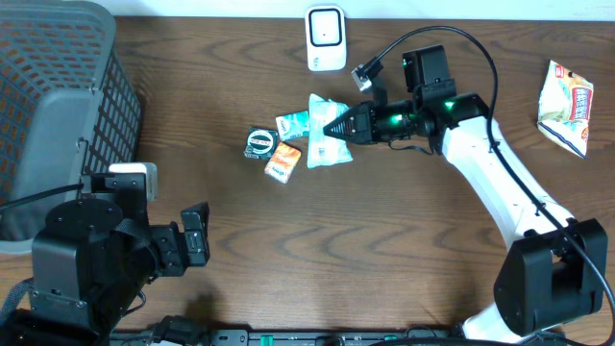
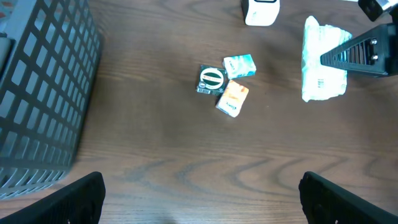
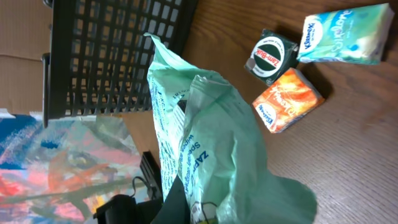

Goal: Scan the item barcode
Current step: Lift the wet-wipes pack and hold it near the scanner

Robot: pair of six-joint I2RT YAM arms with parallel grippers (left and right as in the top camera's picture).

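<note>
My right gripper is clamped on the edge of the pale green packet. My left gripper has its jaws wide apart and holds nothing.

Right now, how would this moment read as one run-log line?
right jaws: shut on green pack | left jaws: open, empty | white scanner: apart from pack | three small items: on table beside pack

Crumpled green packet, near white scanner

Overhead down; wrists likely share basket.
</note>
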